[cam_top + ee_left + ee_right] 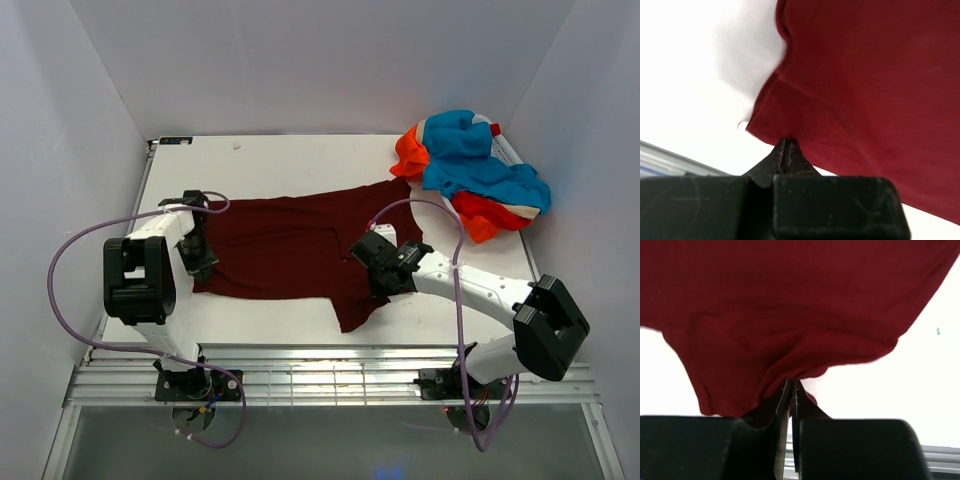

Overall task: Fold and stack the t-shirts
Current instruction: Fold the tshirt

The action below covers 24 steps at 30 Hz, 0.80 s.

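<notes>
The left hand was clenched on the hem of the maroon t-shirt spread on the table; the right hand pinched its bunched cloth.

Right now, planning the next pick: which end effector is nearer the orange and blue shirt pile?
Right. The right end effector pinches the maroon shirt on the side toward the orange and blue pile; the left end effector grips the shirt's opposite end, farther away.

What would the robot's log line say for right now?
left claw: shut on maroon shirt edge | right claw: shut on same shirt | maroon shirt: spread on table | orange and blue shirts: heaped, far right corner
</notes>
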Each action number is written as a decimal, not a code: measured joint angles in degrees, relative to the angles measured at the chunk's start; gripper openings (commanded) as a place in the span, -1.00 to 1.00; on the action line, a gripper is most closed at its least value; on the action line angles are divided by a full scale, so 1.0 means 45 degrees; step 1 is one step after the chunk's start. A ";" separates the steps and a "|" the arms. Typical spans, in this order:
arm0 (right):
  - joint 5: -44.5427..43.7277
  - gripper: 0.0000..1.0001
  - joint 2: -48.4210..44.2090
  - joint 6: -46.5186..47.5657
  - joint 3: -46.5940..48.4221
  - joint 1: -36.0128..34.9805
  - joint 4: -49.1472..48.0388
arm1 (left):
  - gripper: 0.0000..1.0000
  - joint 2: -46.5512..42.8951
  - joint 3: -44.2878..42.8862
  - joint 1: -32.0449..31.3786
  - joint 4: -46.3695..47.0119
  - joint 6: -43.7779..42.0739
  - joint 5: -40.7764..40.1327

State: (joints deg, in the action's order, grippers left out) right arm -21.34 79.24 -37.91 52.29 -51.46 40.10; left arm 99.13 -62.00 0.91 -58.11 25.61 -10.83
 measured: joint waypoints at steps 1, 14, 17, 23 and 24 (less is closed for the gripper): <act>-0.0068 -0.84 0.0170 0.0185 0.0233 0.0155 0.0000 | -1.00 0.0010 -0.0311 0.0000 0.0029 -0.0034 0.0034; -0.0427 -0.84 0.2841 0.2861 0.3240 0.2676 0.0097 | -1.00 0.2433 -0.3594 0.0039 -0.0097 -0.0675 0.0903; -0.0442 -0.84 0.3546 0.3492 0.4265 0.3206 0.0087 | -1.00 0.2885 -0.4158 0.0126 -0.0228 -0.0801 0.1166; -0.0481 -0.85 0.4833 0.4614 0.6125 0.4095 0.0083 | -1.00 0.3298 -0.4993 0.0311 -0.0704 -0.1025 0.1671; -0.0481 -0.84 0.5037 0.4779 0.6377 0.4187 0.0063 | -1.00 0.3332 -0.5085 0.0335 -0.0714 -0.1035 0.1749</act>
State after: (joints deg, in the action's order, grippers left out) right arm -23.51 101.91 -16.40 80.99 -32.62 40.38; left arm 114.13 -84.88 2.42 -61.32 20.95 -2.96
